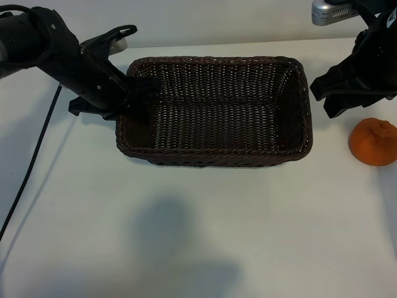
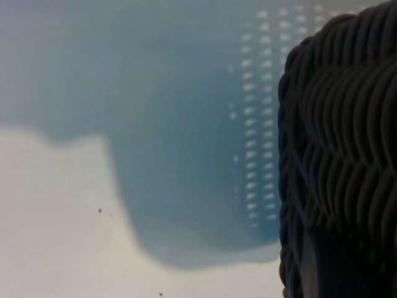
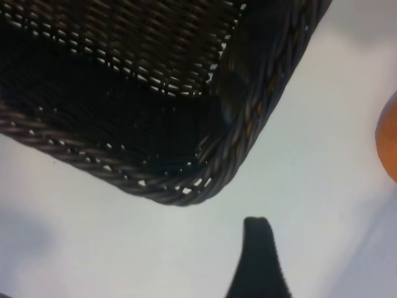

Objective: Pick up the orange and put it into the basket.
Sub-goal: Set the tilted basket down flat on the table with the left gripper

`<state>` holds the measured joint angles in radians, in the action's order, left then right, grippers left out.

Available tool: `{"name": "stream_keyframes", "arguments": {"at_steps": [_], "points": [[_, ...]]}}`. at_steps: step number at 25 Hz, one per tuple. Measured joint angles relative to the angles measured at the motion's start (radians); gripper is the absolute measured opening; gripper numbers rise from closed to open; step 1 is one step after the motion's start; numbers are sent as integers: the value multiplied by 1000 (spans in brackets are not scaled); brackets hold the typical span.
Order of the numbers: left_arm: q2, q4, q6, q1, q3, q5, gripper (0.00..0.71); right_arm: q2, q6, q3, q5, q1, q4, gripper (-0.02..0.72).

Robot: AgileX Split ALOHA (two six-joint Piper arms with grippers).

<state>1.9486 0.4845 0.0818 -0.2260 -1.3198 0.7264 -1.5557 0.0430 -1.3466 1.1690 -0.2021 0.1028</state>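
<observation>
The dark-brown wicker basket [image 1: 214,152] stands in the middle of the white table. My left gripper [image 1: 138,93] is shut on the rim of its left short side; the left wrist view shows the woven basket wall [image 2: 341,155] close up. The orange [image 1: 373,141] lies on the table to the right of the basket, apart from it. My right gripper [image 1: 327,96] hangs open between the basket's right end and the orange, holding nothing. In the right wrist view one of its fingers [image 3: 258,254] shows near the basket corner [image 3: 186,186], with the orange [image 3: 389,146] at the frame's edge.
A black cable [image 1: 31,161] runs down the table's left side. A silver fixture [image 1: 332,11] sits above the right arm at the back. Bare table [image 1: 205,236] lies in front of the basket, with a shadow on it.
</observation>
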Motion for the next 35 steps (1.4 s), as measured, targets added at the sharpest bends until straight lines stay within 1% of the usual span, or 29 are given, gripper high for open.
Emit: {"name": "stream_keyframes", "arguments": {"at_steps": [4,17,22,32,34,35], "points": [[15,-1,0,0,-3,-26,146,0,0,0,0,0,0,504],[63,3,19,0,-6,-34,146,0,0,0,1,0,0,504],[73,41,43,0,-6,-43,146,0,0,0,1,0,0,504],[76,51,26,0,-6,-58,146,0,0,0,1,0,0,504],[76,51,24,0,-6,-54,159,0,0,0,1,0,0,504],[76,51,24,0,-6,-50,186,0,0,0,1,0,0,504]]}}
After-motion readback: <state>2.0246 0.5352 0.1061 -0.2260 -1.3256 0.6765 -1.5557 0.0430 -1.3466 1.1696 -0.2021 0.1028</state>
